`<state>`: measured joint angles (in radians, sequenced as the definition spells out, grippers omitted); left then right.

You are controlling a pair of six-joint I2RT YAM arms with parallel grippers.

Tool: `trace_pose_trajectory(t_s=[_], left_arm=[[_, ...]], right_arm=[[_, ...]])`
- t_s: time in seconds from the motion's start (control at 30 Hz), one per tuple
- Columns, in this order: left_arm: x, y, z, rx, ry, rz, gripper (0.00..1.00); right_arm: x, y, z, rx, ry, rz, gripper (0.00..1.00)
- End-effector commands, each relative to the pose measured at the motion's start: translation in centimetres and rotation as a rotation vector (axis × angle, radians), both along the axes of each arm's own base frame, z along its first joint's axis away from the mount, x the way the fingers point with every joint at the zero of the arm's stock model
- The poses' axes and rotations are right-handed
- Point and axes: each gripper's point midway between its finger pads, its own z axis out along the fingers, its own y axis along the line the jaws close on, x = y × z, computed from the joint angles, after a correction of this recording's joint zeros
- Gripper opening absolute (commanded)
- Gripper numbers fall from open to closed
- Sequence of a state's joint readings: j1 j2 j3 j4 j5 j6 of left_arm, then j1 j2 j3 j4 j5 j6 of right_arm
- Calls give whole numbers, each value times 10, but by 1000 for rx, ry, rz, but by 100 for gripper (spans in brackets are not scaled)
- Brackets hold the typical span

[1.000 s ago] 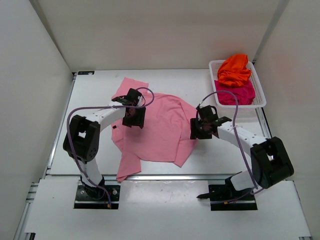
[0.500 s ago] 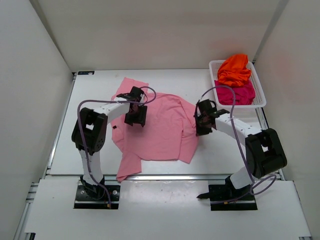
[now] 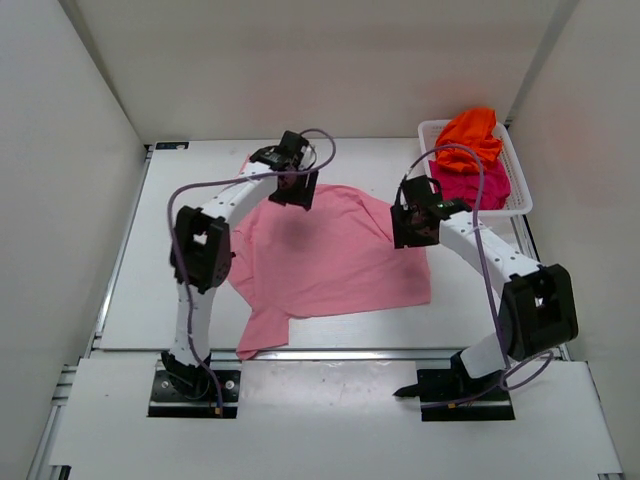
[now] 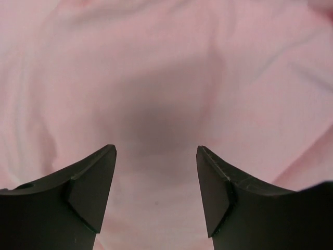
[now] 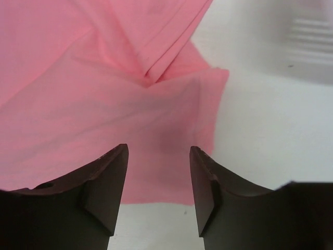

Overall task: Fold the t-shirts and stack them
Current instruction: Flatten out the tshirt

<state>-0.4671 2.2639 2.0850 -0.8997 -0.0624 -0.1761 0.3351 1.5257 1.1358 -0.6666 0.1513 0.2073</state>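
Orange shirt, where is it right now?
In the top view, the orange shirt is at the far right of the table, inside the white basket, lying on top of the magenta shirt.

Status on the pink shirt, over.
Left gripper, right gripper open, empty, above pink shirt. Shirt spread out, unfolded. Orange shirt, magenta shirt in basket. Nothing blocking.

White table [image 3: 150,235]: pink t-shirt [image 3: 335,265] spread out; mesh basket [image 3: 521,185] far-right corner.
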Motion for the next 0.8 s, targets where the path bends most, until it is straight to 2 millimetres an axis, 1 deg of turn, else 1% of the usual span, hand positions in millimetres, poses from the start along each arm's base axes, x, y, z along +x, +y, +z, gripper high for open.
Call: trace_pose_trajectory(t_s=[0.0, 0.03, 0.07, 0.1, 0.13, 0.17, 0.2, 0.23, 0.33, 0.37, 0.4, 0.43, 0.47, 0.5, 0.57, 0.6, 0.67, 0.7, 0.73, 0.77], left_arm=[[-52, 29, 32, -39, -27, 28, 75], [-59, 36, 44, -71, -54, 57, 75], [-75, 45, 19, -64, -8, 65, 75], [-89, 57, 11, -75, 13, 95, 75], [-103, 62, 2, -77, 42, 103, 75], [-105, 68, -2, -76, 46, 119, 75], [-116, 74, -16, -58, 79, 128, 74], [-122, 78, -23, -40, 91, 135, 74], [-137, 77, -44, -2, 150, 116, 74], [-140, 75, -50, 9, 165, 108, 74], [-140, 75, -52, 20, 168, 104, 74], [-145, 70, -59, 31, 188, 79, 74], [-146, 70, -61, 39, 192, 87, 74], [-145, 69, -65, 43, 198, 86, 74], [-147, 66, -76, 40, 223, 76, 73], [-147, 63, -78, 38, 230, 71, 73], [-143, 64, -91, 59, 261, 67, 72], [-137, 64, -87, 68, 252, 62, 72], [-133, 63, -92, 79, 268, 63, 72], [-122, 60, -91, 78, 261, 57, 71]], right_arm=[[-15, 5, 20, 33, -49, 0, 50], [-17, 8, 22, 48, -64, 16, 50], [-22, 9, 15, 53, -50, 11, 50], [-28, 15, 13, 77, -57, 38, 50], [-34, 17, 8, 97, -55, 49, 50], [-34, 22, 9, 131, -65, 58, 49], [-41, 22, 0, 141, -43, 54, 49], [-47, 28, -7, 162, -30, 66, 49], [-63, 33, -26, 179, 2, 73, 49], [-68, 31, -33, 184, 15, 64, 48], [-73, 35, -40, 207, 41, 71, 48], [-77, 33, -46, 207, 46, 67, 48], [-76, 33, -47, 223, 45, 62, 48], [-81, 30, -55, 229, 62, 46, 49], [-86, 31, -66, 235, 87, 51, 48], [-85, 32, -68, 243, 92, 49, 48], [-83, 31, -76, 236, 104, 47, 47], [-85, 30, -81, 235, 123, 45, 47], [-84, 30, -84, 235, 135, 38, 48], [-78, 32, -83, 235, 127, 48, 48]])
